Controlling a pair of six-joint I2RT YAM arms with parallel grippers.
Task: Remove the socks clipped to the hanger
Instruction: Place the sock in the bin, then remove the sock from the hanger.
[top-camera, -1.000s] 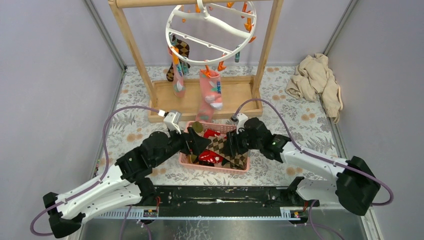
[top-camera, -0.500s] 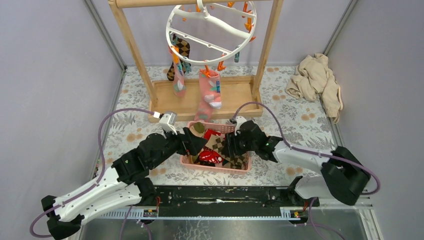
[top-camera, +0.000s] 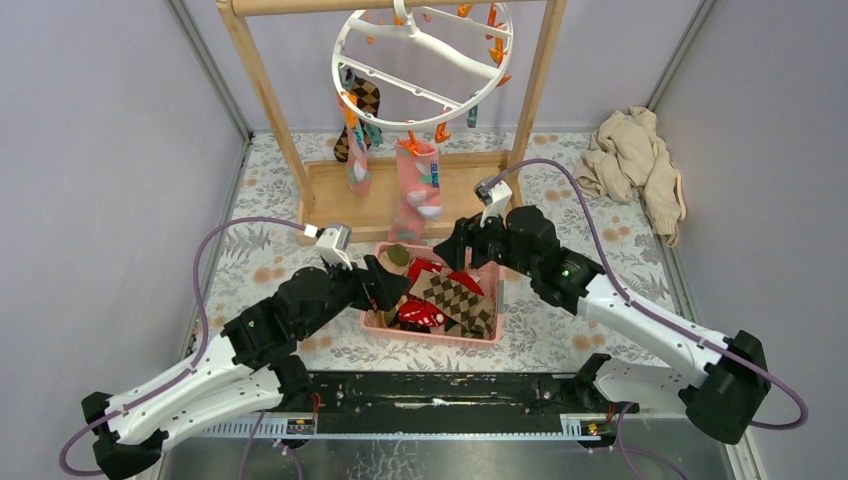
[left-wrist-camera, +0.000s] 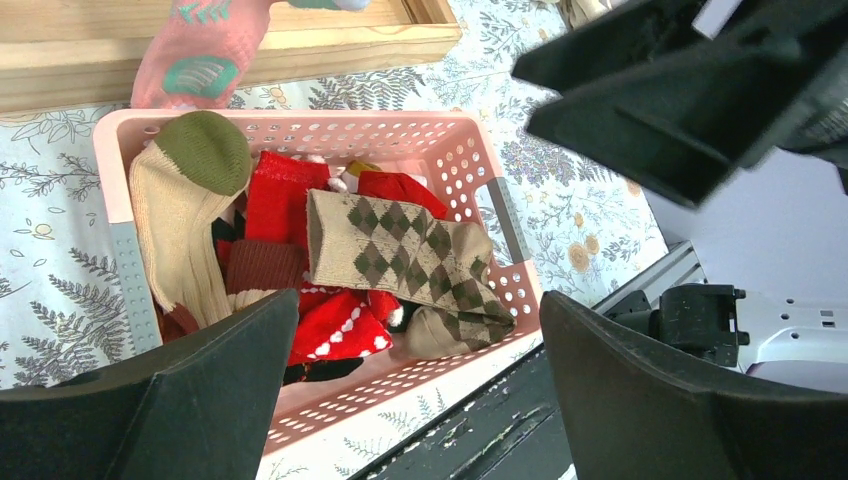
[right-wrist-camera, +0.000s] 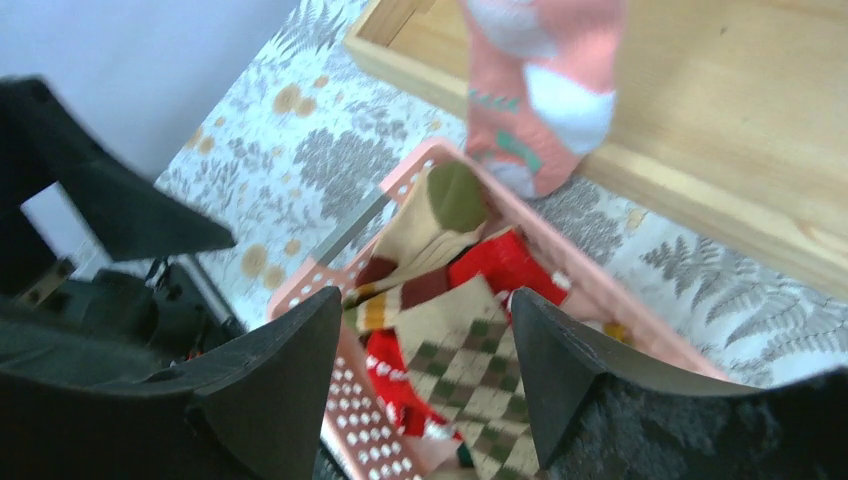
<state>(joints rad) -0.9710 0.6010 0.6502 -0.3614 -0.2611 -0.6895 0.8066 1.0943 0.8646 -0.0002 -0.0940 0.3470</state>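
The white ring hanger (top-camera: 420, 55) hangs from the wooden rack with orange clips. Three socks stay clipped: a pink one (top-camera: 421, 188), a second pink one (top-camera: 357, 160) and an argyle one (top-camera: 362, 100). The pink sock's toe shows in the right wrist view (right-wrist-camera: 535, 90). A pink basket (top-camera: 487, 335) holds several loose socks, with a beige argyle sock (left-wrist-camera: 400, 250) on top. My left gripper (top-camera: 392, 283) is open and empty over the basket's left side. My right gripper (top-camera: 447, 243) is open and empty above the basket's far edge, near the hanging pink sock.
The wooden rack frame (top-camera: 262, 95) and its tray base (top-camera: 480, 190) stand behind the basket. A beige cloth heap (top-camera: 635, 160) lies at the back right. Grey walls close in both sides.
My right gripper has lifted out of the basket and moved back toward the rack, leaving the argyle sock lying in the basket. My left gripper has drawn back slightly to the left.
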